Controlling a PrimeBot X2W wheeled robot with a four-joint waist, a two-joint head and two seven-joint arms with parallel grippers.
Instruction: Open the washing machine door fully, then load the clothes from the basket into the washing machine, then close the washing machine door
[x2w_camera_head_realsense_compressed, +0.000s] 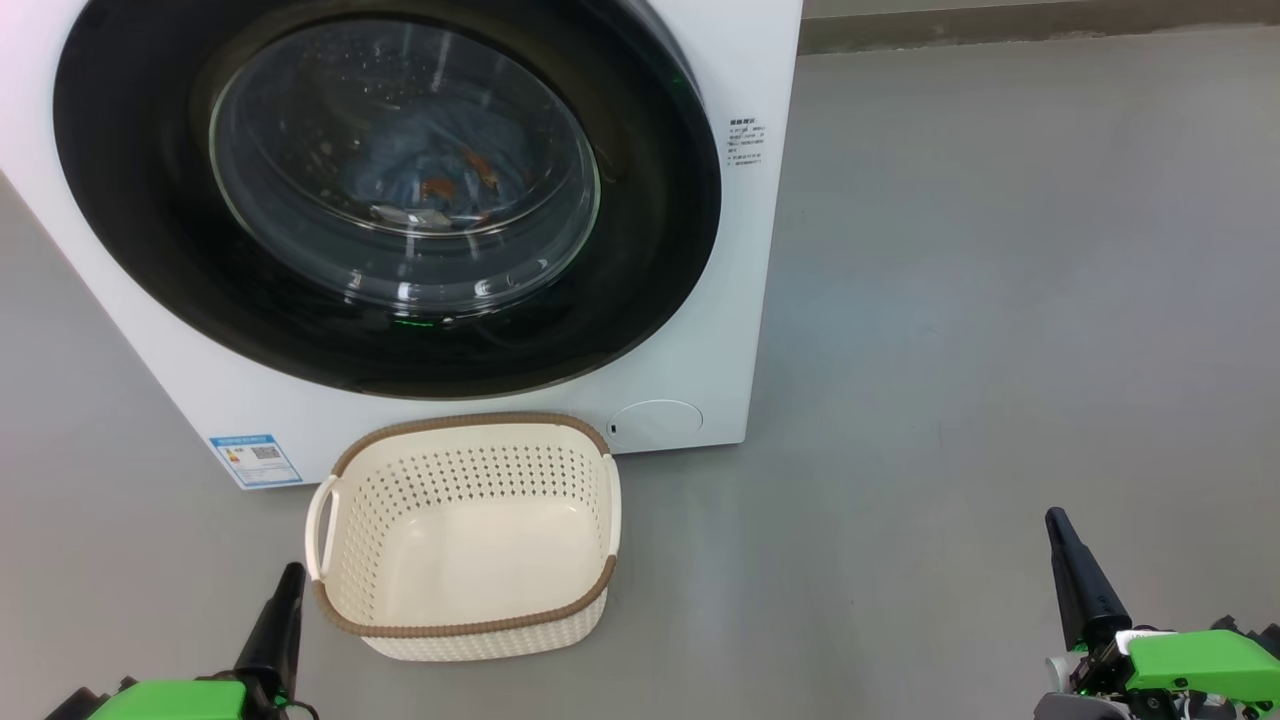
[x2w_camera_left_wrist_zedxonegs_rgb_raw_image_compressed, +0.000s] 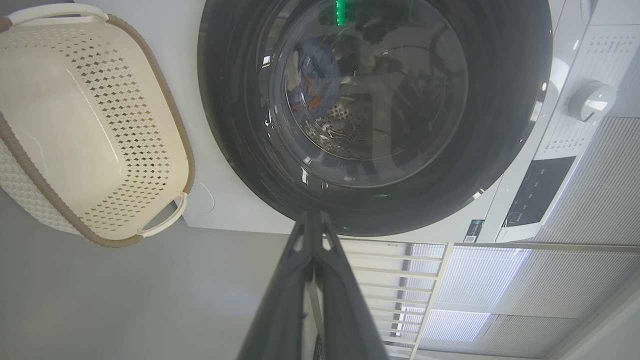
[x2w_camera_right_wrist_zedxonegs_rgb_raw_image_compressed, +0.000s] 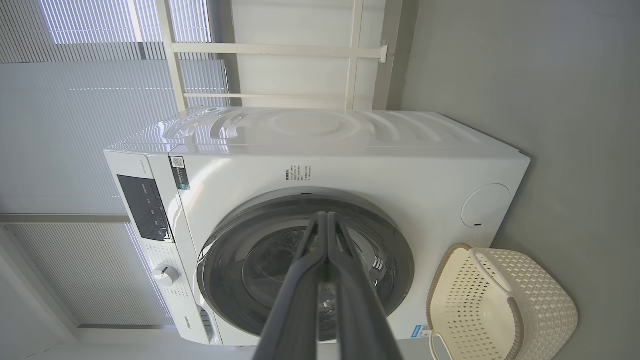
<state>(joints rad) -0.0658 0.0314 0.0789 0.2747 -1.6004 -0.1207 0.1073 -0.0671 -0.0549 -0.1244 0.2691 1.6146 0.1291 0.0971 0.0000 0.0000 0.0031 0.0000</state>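
Note:
The white washing machine (x2w_camera_head_realsense_compressed: 720, 60) stands ahead with its black-rimmed round door (x2w_camera_head_realsense_compressed: 130, 230) shut against the front. Behind the door glass lie the clothes (x2w_camera_head_realsense_compressed: 440, 170), blue fabric with orange-brown prints. On the floor in front sits the cream basket (x2w_camera_head_realsense_compressed: 465, 535) with a brown rim, nothing inside it. My left gripper (x2w_camera_head_realsense_compressed: 290, 575) is shut, low at the left beside the basket. Low at the right, well away from the machine, my right gripper (x2w_camera_head_realsense_compressed: 1058, 520) is shut too. The wrist views show the door (x2w_camera_left_wrist_zedxonegs_rgb_raw_image_compressed: 235, 150) (x2w_camera_right_wrist_zedxonegs_rgb_raw_image_compressed: 220, 265), the basket (x2w_camera_left_wrist_zedxonegs_rgb_raw_image_compressed: 75, 125) (x2w_camera_right_wrist_zedxonegs_rgb_raw_image_compressed: 495, 310) and both shut grippers (x2w_camera_left_wrist_zedxonegs_rgb_raw_image_compressed: 312, 215) (x2w_camera_right_wrist_zedxonegs_rgb_raw_image_compressed: 326, 216).
Grey floor (x2w_camera_head_realsense_compressed: 1000, 300) stretches wide to the right of the machine. A control panel and dial (x2w_camera_left_wrist_zedxonegs_rgb_raw_image_compressed: 592, 100) sit on the machine's top front. Window blinds (x2w_camera_right_wrist_zedxonegs_rgb_raw_image_compressed: 60, 150) and a white frame stand behind the machine.

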